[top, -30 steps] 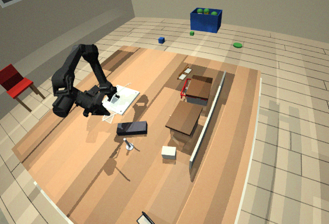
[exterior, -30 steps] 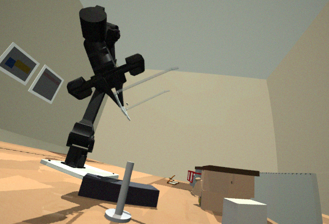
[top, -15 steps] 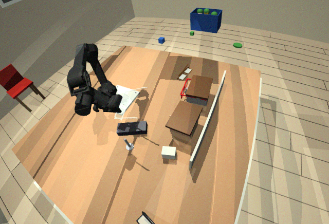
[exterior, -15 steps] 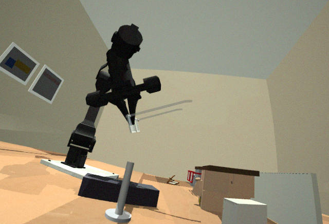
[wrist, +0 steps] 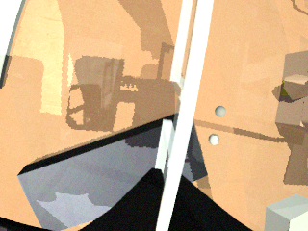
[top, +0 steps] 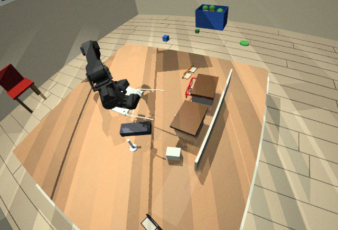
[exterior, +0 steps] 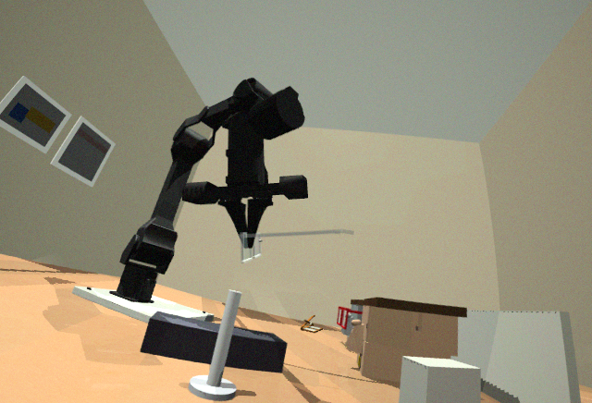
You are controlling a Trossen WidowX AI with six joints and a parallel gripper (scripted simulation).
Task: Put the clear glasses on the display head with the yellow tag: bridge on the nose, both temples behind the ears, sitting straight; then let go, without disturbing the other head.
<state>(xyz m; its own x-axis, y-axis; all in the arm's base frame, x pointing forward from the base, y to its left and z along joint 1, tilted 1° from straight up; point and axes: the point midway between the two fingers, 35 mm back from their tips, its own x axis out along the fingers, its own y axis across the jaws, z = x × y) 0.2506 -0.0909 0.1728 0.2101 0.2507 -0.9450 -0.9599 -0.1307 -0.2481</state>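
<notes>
My gripper (exterior: pixel 248 244) (wrist: pixel 162 179) is shut on the clear glasses (top: pixel 150 89) (exterior: pixel 305 233) (wrist: pixel 194 72) at the middle of their front, high above the table. The temples reach out toward the heads' side, roughly level. The fingertips are hidden in the top view. The nearer head (top: pixel 189 117) (exterior: pixel 391 341), with a flat brown top, bears the yellow tag (exterior: pixel 359 361) (wrist: pixel 284 89); it stands to the right of the glasses, well apart from them. The other head (top: pixel 204 85), grey-blue under its brown top, stands behind it and wears red glasses (top: pixel 188 88) (exterior: pixel 341 316).
A dark case (top: pixel 135 128) (exterior: pixel 215 341) (wrist: pixel 96 183) lies near the gripper. A peg stand (top: pixel 133 147) (exterior: pixel 224 341) and a white block (top: pixel 173 153) (exterior: pixel 439 379) stand nearer the front. A tall panel (top: pixel 214 121) runs behind the heads. Orange glasses (top: pixel 188 70) lie beyond.
</notes>
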